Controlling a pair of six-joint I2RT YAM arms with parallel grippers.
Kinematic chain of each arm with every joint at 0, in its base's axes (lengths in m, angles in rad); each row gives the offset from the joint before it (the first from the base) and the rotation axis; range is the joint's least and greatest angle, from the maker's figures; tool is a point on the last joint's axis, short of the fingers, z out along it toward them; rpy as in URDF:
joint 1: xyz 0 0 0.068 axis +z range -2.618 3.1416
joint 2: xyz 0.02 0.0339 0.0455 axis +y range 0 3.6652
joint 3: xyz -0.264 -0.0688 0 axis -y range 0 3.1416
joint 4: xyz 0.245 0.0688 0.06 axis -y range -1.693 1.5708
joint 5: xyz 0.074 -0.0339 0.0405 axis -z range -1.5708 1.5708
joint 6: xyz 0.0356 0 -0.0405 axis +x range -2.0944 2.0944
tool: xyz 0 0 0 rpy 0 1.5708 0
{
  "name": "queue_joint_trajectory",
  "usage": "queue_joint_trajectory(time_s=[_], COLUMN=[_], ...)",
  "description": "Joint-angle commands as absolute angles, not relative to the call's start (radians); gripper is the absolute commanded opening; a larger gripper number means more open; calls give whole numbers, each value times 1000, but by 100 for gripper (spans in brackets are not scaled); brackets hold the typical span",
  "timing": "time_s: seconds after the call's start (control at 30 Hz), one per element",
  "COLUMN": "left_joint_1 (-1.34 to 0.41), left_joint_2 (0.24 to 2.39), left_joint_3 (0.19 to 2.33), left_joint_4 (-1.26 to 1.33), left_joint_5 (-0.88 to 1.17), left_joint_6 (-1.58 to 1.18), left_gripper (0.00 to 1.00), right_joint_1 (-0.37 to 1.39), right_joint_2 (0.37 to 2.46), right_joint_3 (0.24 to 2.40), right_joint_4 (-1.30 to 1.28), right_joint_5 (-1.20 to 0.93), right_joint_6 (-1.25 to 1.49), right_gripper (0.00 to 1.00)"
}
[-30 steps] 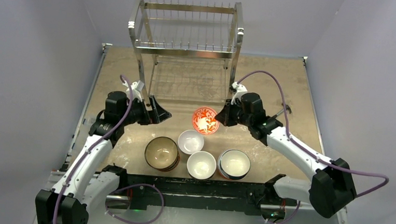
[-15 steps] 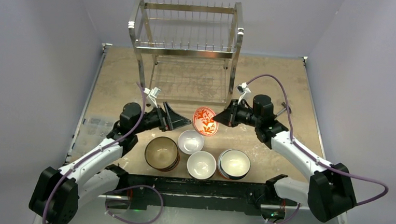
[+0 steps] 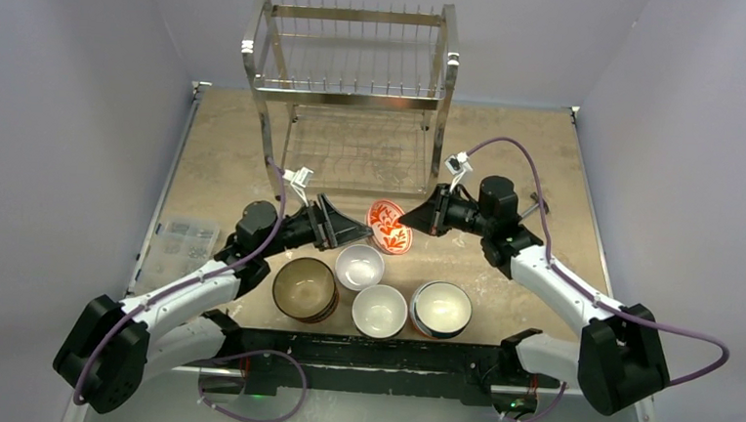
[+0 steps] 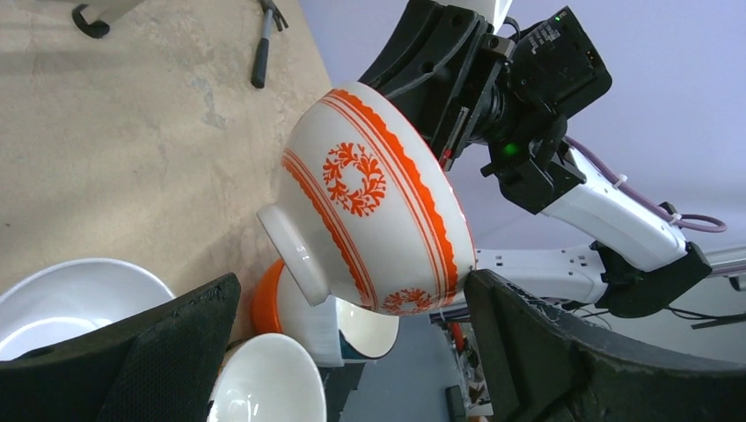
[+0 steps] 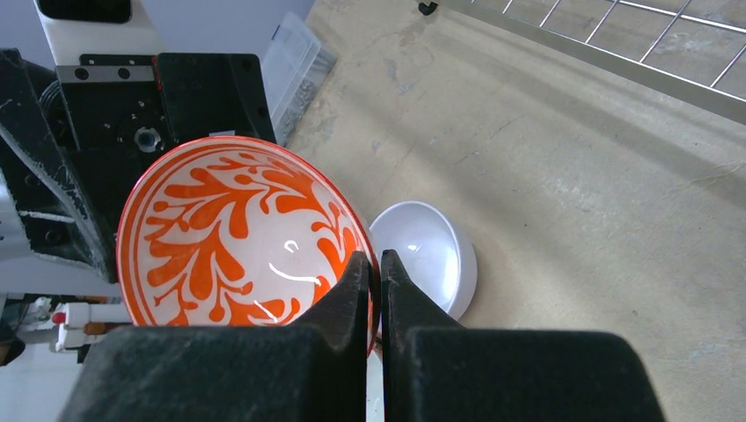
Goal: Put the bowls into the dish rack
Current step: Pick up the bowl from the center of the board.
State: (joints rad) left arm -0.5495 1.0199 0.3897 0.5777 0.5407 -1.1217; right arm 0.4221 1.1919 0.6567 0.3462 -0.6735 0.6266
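Had the patterned bowl (image 3: 389, 227) nipped at its rim in the clamped right pincer (image 5: 374, 264), above the surface's (image 3: 236, 144) middle. Held the left pincer (image 3: 353, 231) wide open beside it, empty. Looked slick, breakable; best gripped by rim.

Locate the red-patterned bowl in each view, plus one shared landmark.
Top external: red-patterned bowl at centre, tilted on edge.
Left wrist: centre, outside and foot showing.
Right wrist: left of centre, inside showing.
Landmark: right claw, shut on its rim in all three.
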Motion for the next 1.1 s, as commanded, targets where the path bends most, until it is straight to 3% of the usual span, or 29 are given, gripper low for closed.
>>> queue_joint_trajectory(time_s=[0.0, 0.57, 0.8, 1.07], left_joint_1=[-613, -724, -743, -744], left_joint_2=[1059, 1108, 1114, 1123], left_joint_3=[397, 415, 439, 457], left_joint_4=[668, 686, 658, 592], left_joint_5=[483, 372, 349, 327], left_joint_6=[-1165, -1194, -1181, -1160], left_gripper=[99, 86, 62, 18], right_joint_1=[431, 431, 431, 431], right_joint_2=[1185, 1184, 1186, 1186], right_joint_3=[693, 692, 691, 705], right_joint_4=[427, 415, 386, 339], right_joint_5=[-725, -704, -687, -644], right_joint_6=[651, 635, 615, 575], right_gripper=[0, 0, 0, 0])
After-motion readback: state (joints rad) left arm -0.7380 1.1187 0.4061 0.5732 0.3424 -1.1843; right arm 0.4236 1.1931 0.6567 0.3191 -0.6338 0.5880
